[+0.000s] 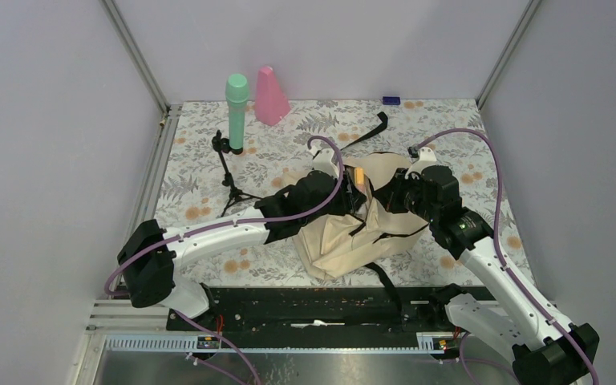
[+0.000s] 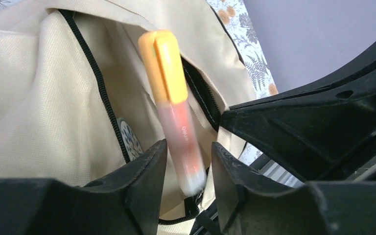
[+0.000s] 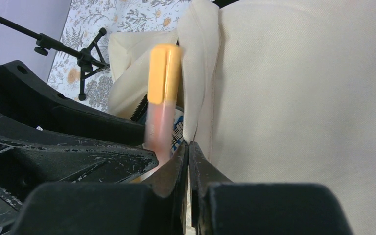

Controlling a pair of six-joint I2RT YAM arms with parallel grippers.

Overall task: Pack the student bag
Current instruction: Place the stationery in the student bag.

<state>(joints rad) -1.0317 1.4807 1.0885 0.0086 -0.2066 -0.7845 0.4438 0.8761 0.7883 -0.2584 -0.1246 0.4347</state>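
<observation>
Left jaws released around marker [image 2: 166,68]; right jaws clenched on bag [image 3: 298,98] lip. Hold lip wide so marker drops inside.

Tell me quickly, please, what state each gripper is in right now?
Left gripper: open, the orange highlighter loose between its jaws.
Right gripper: shut on a fold of the student bag.
</observation>
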